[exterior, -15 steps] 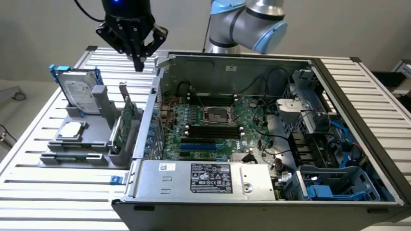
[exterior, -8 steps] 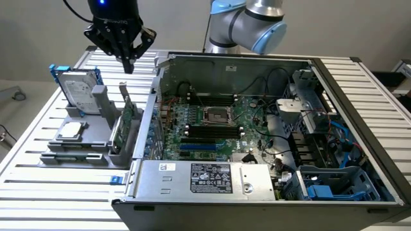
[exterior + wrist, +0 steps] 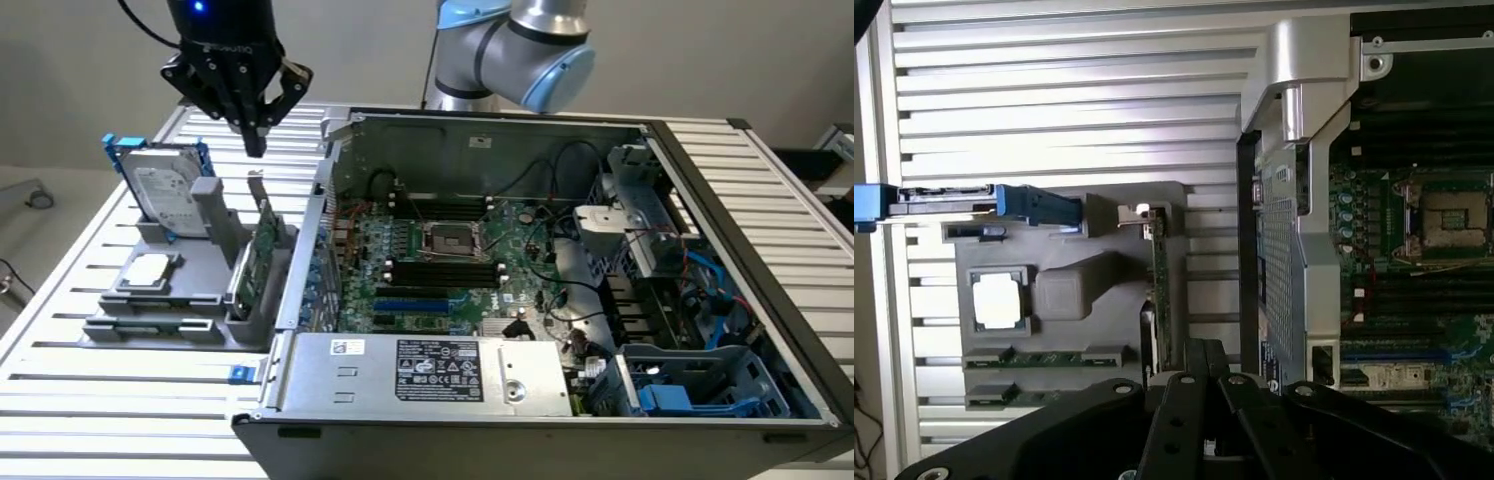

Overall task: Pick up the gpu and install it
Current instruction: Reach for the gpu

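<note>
the black two-finger gripper (image 3: 254, 140) hung empty, fingers pressed together, above the slim green gpu card (image 3: 256, 255), which stood on edge in the grey plastic holder tray (image 3: 147, 325) at the exterior view's left of the open grey computer case (image 3: 534, 400). risk: lowering with the fingers together would likely strike the card's top edge and tip it. count: one gpu, one blue-framed silver hard drive (image 3: 167, 200), one case.

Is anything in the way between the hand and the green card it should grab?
Nothing visible. The shut hand hangs above the gpu, which stands on edge in the gray holder; only open air separates them.
</note>
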You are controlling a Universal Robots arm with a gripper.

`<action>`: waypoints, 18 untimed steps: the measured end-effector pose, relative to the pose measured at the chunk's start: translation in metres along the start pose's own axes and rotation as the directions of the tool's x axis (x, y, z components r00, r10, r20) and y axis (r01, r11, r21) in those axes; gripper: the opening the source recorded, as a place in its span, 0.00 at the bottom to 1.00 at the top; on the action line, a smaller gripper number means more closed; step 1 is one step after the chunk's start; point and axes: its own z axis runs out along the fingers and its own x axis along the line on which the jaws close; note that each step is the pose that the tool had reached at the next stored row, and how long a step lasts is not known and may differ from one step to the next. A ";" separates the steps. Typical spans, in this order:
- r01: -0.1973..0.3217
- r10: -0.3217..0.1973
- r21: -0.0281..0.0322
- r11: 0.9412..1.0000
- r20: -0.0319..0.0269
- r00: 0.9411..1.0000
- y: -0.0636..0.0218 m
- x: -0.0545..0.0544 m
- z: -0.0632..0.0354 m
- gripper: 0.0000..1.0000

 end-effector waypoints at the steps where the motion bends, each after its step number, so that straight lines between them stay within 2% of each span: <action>1: 0.000 0.000 0.000 1.000 0.000 1.000 -0.0003 0.002 0.0009 0.11; 9: 0.002 -0.002 0.000 1.000 -0.007 1.000 -0.0150 0.010 0.0104 0.11; 18: 0.003 -0.003 0.000 1.000 -0.007 1.000 -0.0152 0.011 0.0106 0.11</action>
